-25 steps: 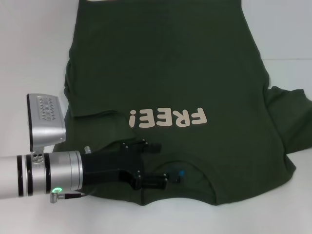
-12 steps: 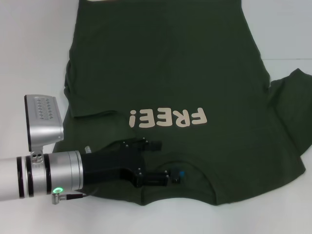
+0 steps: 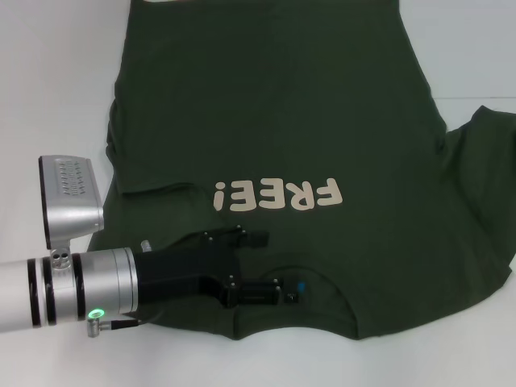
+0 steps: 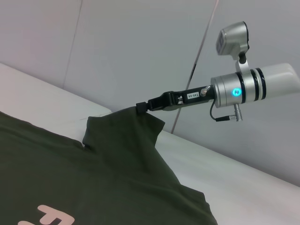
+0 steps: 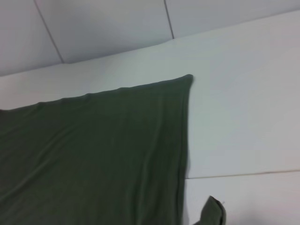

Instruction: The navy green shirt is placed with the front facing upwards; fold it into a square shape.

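Shirt (image 3: 274,121) sleeve in R gripper (image 4: 140,107)

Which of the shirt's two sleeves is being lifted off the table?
The navy green cotton T-shirt's right-hand sleeve: the right gripper pinches its edge and holds it up. The left-hand sleeve lies flat beside the left gripper.

Cream "FREE!" lettering (image 3: 277,195) on navy green shirt (image 3: 274,105) chest, upside down in head view.
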Robot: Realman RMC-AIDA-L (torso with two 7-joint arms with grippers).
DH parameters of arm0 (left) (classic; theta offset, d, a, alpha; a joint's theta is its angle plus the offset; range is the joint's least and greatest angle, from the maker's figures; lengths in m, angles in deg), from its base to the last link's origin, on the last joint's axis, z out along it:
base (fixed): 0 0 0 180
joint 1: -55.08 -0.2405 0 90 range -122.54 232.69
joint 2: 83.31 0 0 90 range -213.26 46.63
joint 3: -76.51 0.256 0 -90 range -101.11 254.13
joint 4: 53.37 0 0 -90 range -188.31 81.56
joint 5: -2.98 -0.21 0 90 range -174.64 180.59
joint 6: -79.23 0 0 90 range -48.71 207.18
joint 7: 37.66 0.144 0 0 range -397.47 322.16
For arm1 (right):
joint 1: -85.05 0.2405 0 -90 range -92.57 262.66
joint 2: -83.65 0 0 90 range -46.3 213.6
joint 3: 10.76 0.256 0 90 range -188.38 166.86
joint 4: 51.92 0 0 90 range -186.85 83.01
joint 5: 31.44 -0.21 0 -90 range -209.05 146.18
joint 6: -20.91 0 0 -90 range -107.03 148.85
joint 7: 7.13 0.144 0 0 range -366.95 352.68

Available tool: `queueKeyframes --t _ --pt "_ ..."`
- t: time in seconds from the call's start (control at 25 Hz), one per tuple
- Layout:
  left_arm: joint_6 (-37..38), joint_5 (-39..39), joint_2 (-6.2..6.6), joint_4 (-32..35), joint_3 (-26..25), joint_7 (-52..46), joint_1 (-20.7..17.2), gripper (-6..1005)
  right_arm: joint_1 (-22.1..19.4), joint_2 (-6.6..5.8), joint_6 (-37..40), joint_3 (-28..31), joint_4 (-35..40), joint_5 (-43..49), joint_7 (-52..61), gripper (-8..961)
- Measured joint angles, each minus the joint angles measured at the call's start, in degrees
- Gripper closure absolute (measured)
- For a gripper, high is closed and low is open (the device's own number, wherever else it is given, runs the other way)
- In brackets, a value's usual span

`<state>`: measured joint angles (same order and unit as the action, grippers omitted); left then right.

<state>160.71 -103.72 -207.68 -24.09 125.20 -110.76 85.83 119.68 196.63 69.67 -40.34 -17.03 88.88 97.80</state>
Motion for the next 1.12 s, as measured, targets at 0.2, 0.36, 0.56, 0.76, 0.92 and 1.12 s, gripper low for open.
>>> queueKeyframes --t 0.2,0.36,0.56,0.76,0.92,1.12 --pt "0.0 0.4 0.0 -0.5 0.0 0.0 0.0 97 0.4 0.18 0.0 -1.5 1.0 0.0 -0.6 926" --pt "0.0 0.5 0.0 -0.6 0.0 0.0 0.0 99 0.9 0.39 0.0 -2.6 2.2 -0.1 -0.8 921" --pt "0.0 0.5 0.0 -0.6 0.0 0.0 0.0 102 2.4 0.5 0.3 -3.3 2.3 -0.1 -0.7 916" --pt "-0.1 0.5 0.0 -0.9 0.0 0.0 0.0 104 3.7 1.76 0.5 -6.2 1.9 -0.2 0.0 911" --pt "-0.4 0.5 0.0 -1.2 0.0 0.0 0.0 106 5.0 4.16 0.9 -7.9 1.4 -0.1 0.2 907" --pt "-0.5 0.5 0.0 -1.3 0.0 0.0 0.0 109 6.1 6.51 3.4 -14.2 0.9 -0.1 0.4 902"
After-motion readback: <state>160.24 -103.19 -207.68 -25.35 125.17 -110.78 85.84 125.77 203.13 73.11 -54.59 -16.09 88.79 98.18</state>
